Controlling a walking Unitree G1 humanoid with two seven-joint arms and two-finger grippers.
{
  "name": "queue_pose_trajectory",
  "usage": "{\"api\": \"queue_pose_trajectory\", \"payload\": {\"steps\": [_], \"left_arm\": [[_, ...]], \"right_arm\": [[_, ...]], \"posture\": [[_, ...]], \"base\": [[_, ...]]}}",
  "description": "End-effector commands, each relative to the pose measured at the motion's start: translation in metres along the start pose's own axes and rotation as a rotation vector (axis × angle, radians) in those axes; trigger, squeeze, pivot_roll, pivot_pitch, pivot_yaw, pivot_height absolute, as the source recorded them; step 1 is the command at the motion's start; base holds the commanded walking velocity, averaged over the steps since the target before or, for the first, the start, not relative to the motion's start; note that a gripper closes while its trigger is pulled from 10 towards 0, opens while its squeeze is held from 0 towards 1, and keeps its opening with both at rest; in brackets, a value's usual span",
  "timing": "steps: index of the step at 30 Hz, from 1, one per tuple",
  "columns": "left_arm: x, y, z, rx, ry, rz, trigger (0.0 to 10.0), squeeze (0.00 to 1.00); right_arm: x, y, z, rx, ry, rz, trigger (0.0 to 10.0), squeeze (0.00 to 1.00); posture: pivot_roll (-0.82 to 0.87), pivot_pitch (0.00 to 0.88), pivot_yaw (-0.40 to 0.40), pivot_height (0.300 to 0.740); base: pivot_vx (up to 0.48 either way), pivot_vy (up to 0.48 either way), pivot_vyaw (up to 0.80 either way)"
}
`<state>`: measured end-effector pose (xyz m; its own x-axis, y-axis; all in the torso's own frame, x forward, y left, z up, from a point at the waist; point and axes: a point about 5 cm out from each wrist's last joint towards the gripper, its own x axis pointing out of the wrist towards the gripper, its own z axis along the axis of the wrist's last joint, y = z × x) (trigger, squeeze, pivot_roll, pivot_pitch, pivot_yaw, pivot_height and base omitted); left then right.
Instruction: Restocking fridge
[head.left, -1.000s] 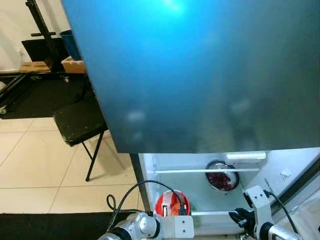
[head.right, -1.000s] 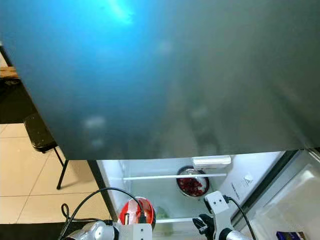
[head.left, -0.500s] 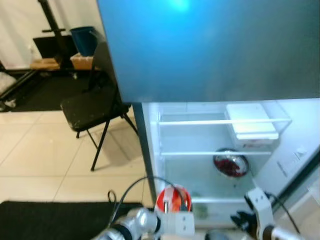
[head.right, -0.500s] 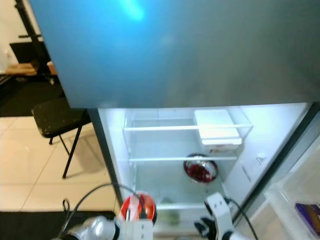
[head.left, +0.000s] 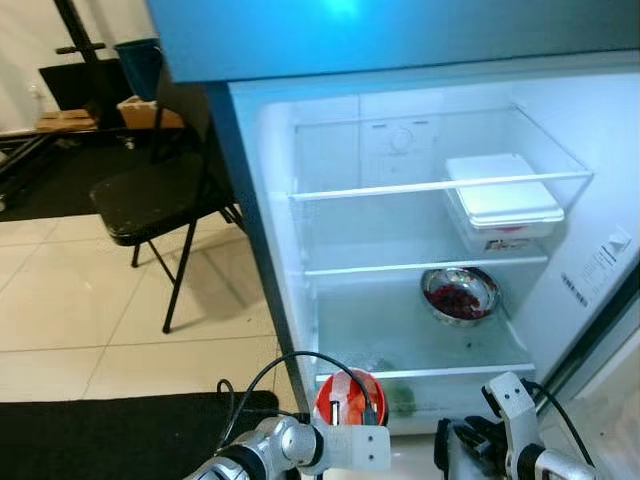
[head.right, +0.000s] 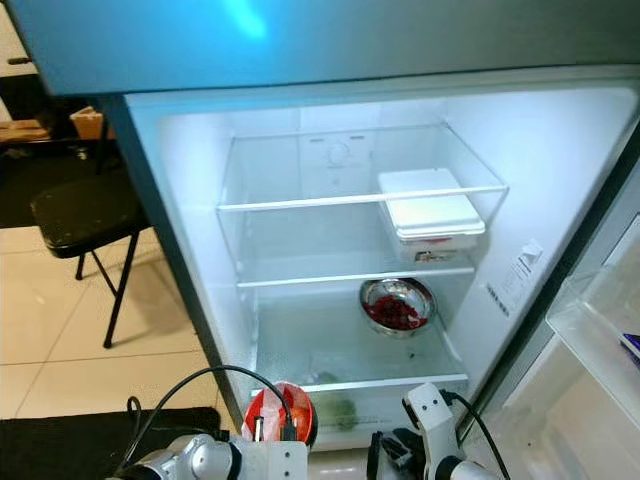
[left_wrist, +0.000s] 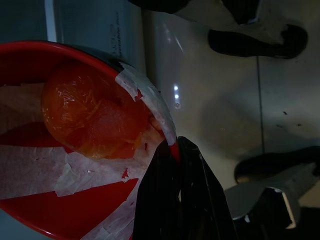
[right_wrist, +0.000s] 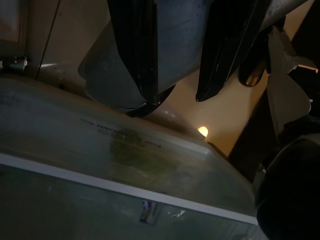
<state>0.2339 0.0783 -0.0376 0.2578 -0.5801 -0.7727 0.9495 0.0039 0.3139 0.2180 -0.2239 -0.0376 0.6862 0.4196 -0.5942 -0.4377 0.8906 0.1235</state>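
We hold the red bowl (head.left: 346, 398) low before the open fridge (head.right: 520, 180), our left claw (left_wrist: 176, 155) pinched shut on its paper-lined rim, an orange fruit (left_wrist: 95, 117) lying inside. Our right claw (right_wrist: 172, 97) hangs near the bottom drawer with its fingers parted, a pale rounded shape between them that we cannot identify. Restocking looks barely begun: the bowl is not yet shelved. Beyond, a steel bowl of red fruit (head.left: 459, 296) sits on the lower shelf and a white lidded box (head.left: 500, 205) above it. A second ago the door face blocked nearly all; now our view has swung to show both shelves.
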Motion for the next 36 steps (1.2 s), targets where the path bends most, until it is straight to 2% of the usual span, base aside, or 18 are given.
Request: {"api": "queue_pose_trajectory", "payload": {"steps": [1, 5, 11, 18, 21, 26, 30, 31, 32, 34, 36], "left_arm": [[-0.002, 0.006, 0.001, 0.038, -0.012, 0.019, 10.0, 0.00], [-0.002, 0.009, 0.004, 0.055, -0.018, 0.036, 10.0, 0.00], [-0.003, 0.015, 0.006, 0.072, -0.021, 0.059, 10.0, 0.00], [-0.006, 0.031, 0.012, 0.116, -0.027, 0.109, 10.0, 0.00], [-0.009, 0.040, 0.014, 0.150, -0.019, 0.117, 10.0, 0.00], [-0.010, 0.041, 0.014, 0.155, -0.017, 0.117, 10.0, 0.00], [-0.020, 0.057, 0.009, 0.200, 0.018, 0.140, 10.0, 0.00], [-0.020, 0.057, 0.009, 0.200, 0.018, 0.140, 10.0, 0.00], [-0.025, 0.065, 0.007, 0.215, 0.036, 0.152, 10.0, 0.00], [-0.025, 0.065, 0.007, 0.215, 0.036, 0.152, 10.0, 0.00], [-0.035, 0.082, 0.004, 0.239, 0.070, 0.183, 10.0, 0.00]], "right_arm": [[0.004, 0.006, 0.002, -0.013, -0.004, 0.028, 10.0, 0.00], [0.005, 0.006, 0.005, -0.014, -0.022, 0.027, 10.0, 0.00], [0.004, 0.002, 0.014, 0.005, -0.081, 0.022, 10.0, 0.00], [0.002, -0.006, 0.026, -0.023, -0.114, 0.011, 10.0, 0.00], [0.002, -0.003, 0.027, -0.038, -0.137, 0.040, 10.0, 0.00], [0.002, -0.002, 0.027, -0.040, -0.140, 0.045, 10.0, 0.00], [-0.004, 0.006, 0.023, -0.072, -0.174, 0.078, 10.0, 0.00], [-0.004, 0.006, 0.023, -0.072, -0.174, 0.078, 10.0, 0.00], [-0.007, 0.008, 0.024, -0.085, -0.195, 0.090, 10.0, 0.00], [-0.007, 0.008, 0.024, -0.085, -0.195, 0.090, 10.0, 0.00], [-0.013, 0.013, 0.030, -0.110, -0.244, 0.109, 10.0, 0.00]], "posture": [[-0.06, 0.000, 0.033, 0.501], [-0.06, 0.000, 0.033, 0.481], [-0.06, 0.000, 0.034, 0.476], [-0.07, 0.000, 0.044, 0.461], [-0.07, 0.000, 0.051, 0.446], [-0.07, 0.000, 0.051, 0.441], [-0.09, 0.000, 0.080, 0.426], [-0.09, 0.000, 0.080, 0.426], [-0.09, 0.000, 0.088, 0.421], [-0.09, 0.000, 0.088, 0.421], [-0.10, 0.000, 0.101, 0.411]], "base": [[0.000, 0.000, 0.00], [0.000, 0.000, 0.00], [0.000, 0.000, 0.00], [0.000, 0.000, 0.00], [0.000, 0.000, 0.00], [0.000, 0.000, 0.00], [0.000, 0.000, 0.00], [0.000, 0.000, 0.00], [0.000, 0.000, 0.00], [0.000, 0.000, 0.00], [0.000, 0.000, 0.00]]}}
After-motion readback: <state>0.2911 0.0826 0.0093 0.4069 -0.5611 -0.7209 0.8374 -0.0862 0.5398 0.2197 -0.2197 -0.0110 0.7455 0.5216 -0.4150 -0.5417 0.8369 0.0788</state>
